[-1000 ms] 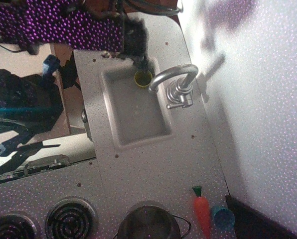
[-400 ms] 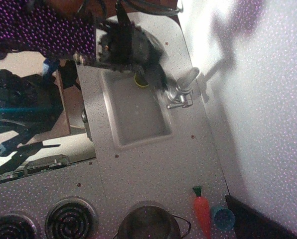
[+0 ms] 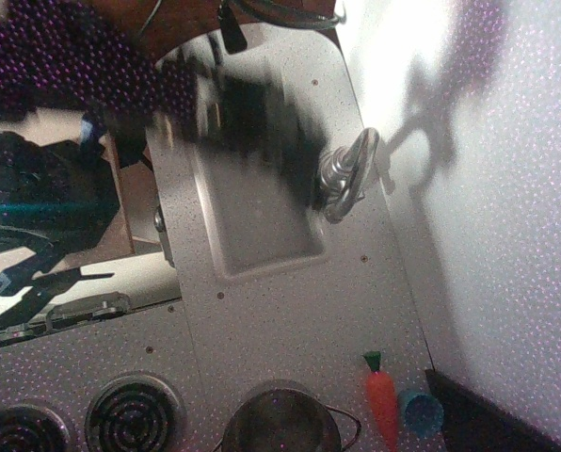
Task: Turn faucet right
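Note:
The shiny silver faucet (image 3: 348,172) stands on the counter at the right rim of the grey sink (image 3: 262,247). Its spout now points down the frame along the sink's right edge. My gripper (image 3: 304,174) is a dark motion-blurred mass over the upper half of the sink, right beside the faucet on its left. The blur hides its fingers, so I cannot tell whether they are open or shut, or whether they touch the spout. The arm runs up and left out of frame.
A toy carrot (image 3: 381,399) and a blue cup (image 3: 421,411) lie at the lower right by the white wall. A steel pot (image 3: 281,421) sits at the bottom edge. Two stove burners (image 3: 133,412) are at the lower left. Dark clutter lies off the counter's left side.
My arm swept down and right over the sink to the faucet. The spout, first arching left over the sink, has swung round to point down along the sink's right edge. The yellow cup is now covered.

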{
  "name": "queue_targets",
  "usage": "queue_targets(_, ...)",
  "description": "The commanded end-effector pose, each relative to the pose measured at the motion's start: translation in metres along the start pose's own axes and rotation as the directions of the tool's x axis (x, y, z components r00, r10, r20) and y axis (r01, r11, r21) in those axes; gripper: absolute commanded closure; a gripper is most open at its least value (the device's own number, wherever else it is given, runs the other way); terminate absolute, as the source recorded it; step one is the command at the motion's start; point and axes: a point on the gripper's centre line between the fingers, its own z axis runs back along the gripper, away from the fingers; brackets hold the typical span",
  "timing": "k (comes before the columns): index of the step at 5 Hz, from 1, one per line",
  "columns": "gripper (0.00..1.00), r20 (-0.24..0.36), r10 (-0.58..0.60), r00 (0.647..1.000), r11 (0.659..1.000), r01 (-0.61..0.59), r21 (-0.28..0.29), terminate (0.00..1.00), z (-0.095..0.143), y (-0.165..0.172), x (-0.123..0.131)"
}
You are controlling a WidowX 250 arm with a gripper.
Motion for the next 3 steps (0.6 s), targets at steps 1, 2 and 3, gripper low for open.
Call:
queue_targets(1, 0.0, 0.016, 0.043, 0.999, 0.988, -0.045, 0.15, 0.0, 0.015, -0.003, 0.013)
queue_targets(2, 0.0, 0.005, 0.018, 1.0, 0.986, -0.018, 0.167, 0.0, 0.015, -0.012, 0.01)
queue_targets(3, 0.0, -0.025, 0.019, 1.0, 0.98, -0.014, 0.2, 0.0, 0.015, -0.016, 0.006)
